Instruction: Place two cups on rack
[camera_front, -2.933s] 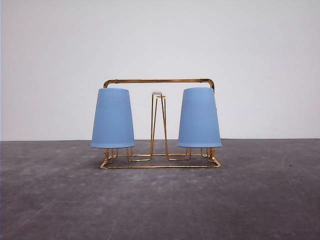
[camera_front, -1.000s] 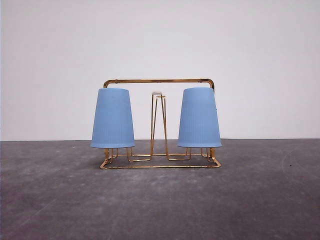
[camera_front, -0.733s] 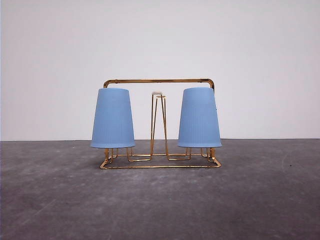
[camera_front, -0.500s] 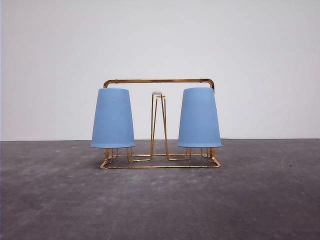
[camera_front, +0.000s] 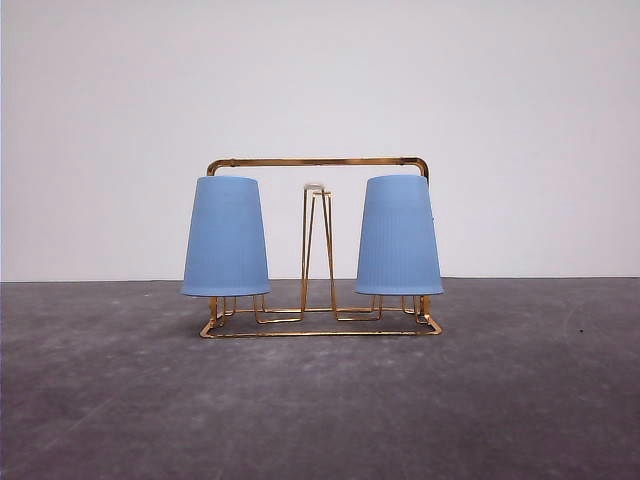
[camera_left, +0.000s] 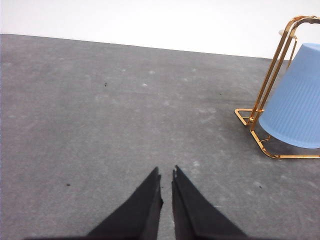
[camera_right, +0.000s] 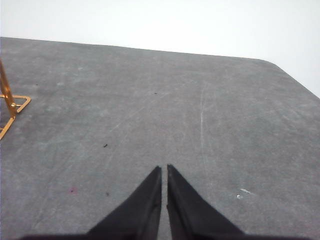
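Two light-blue ribbed cups sit upside down on the gold wire rack in the front view, one cup on the left side and the other cup on the right. A bare white-tipped prong stands between them. In the left wrist view my left gripper is shut and empty over the table, with the left cup and a rack corner off to one side. My right gripper is shut and empty too, away from the rack corner.
The dark grey table runs to a white wall behind the rack. In the right wrist view the table's far corner is rounded, with open surface around my right gripper.
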